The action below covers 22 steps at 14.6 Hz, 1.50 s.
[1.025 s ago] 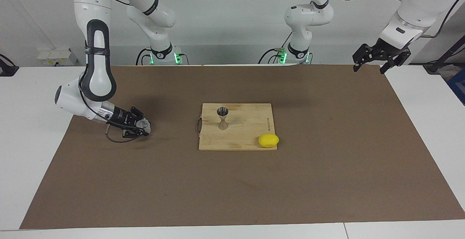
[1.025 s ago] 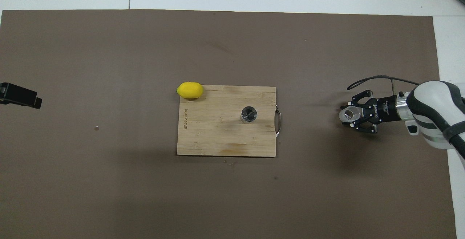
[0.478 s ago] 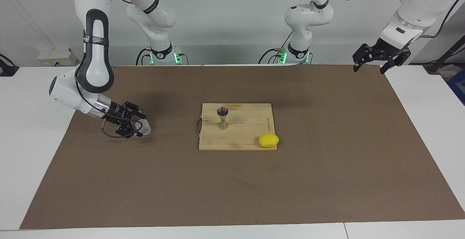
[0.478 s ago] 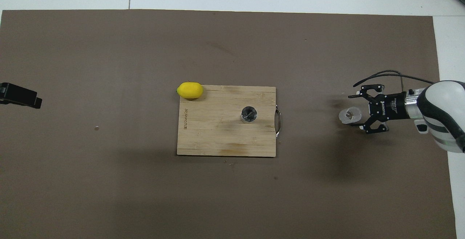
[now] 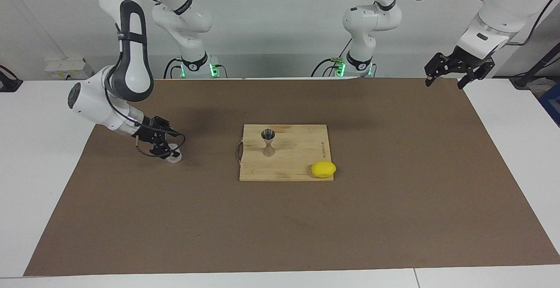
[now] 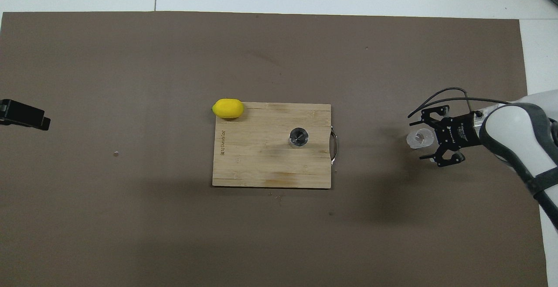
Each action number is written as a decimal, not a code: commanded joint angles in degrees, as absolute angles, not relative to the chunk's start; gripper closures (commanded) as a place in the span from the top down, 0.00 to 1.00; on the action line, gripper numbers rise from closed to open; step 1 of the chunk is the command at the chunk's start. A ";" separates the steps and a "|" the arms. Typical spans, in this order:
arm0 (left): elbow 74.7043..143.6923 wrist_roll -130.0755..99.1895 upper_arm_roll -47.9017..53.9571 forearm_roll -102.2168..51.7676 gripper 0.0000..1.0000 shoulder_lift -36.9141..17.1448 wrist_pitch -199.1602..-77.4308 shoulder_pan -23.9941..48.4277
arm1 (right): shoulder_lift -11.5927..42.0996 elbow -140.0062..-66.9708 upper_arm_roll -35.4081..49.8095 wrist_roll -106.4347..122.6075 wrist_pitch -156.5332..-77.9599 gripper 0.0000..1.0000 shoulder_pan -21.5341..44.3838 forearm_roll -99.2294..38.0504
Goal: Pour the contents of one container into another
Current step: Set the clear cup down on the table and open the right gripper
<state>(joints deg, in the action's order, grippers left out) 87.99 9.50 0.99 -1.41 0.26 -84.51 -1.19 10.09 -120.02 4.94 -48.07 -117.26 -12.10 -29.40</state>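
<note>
- We see the right tool (image 5: pixel 168 150) low over the brown mat (image 5: pixel 393 191) toward the right arm's end of the surface (image 5: pixel 503 275), its fingers spread wide and gripping nothing.
- The clear cup (image 6: pixel 420 138) stands upright on the mat just at the tool's fingertips; in the overhead view the right tool (image 6: pixel 423 140) has one finger to each side of the cup's edge. We cannot tell whether a finger touches it.
- In the facing view the cup (image 5: pixel 175 156) sits partly under the tool's fingertips.
- The left tool (image 5: pixel 446 80) hangs in the air over the middle of the mat's edge at the left arm's end, fingers wide and empty; that arm waits. In the overhead view only its dark tip (image 6: pixel 24 115) shows at the frame edge.
- The metal jigger (image 5: pixel 267 142) stands upright on the wooden cutting board (image 5: pixel 297 170) at mid-mat, well apart from the cup, on the half of the board toward the right arm's end.
- A lemon (image 5: pixel 323 169) rests at the board's corner farther from the robots, toward the left arm's end, overlapping the board's edge.
- The board's metal handle (image 6: pixel 334 141) faces the right arm's end.
</note>
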 commanded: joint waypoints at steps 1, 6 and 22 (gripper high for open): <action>89.82 8.88 0.97 -0.44 1.00 2.02 -84.29 -0.97 | 7.65 -121.20 5.18 -44.49 -117.42 0.98 -9.77 -21.56; 89.82 8.88 0.97 -0.44 1.00 2.02 -84.29 -0.97 | 6.16 -117.96 5.36 -24.19 -117.25 0.99 -4.05 -8.89; 89.82 8.88 0.97 -0.44 1.00 2.02 -84.29 -0.97 | 3.34 -87.27 5.45 -19.79 -90.35 0.99 -0.44 1.32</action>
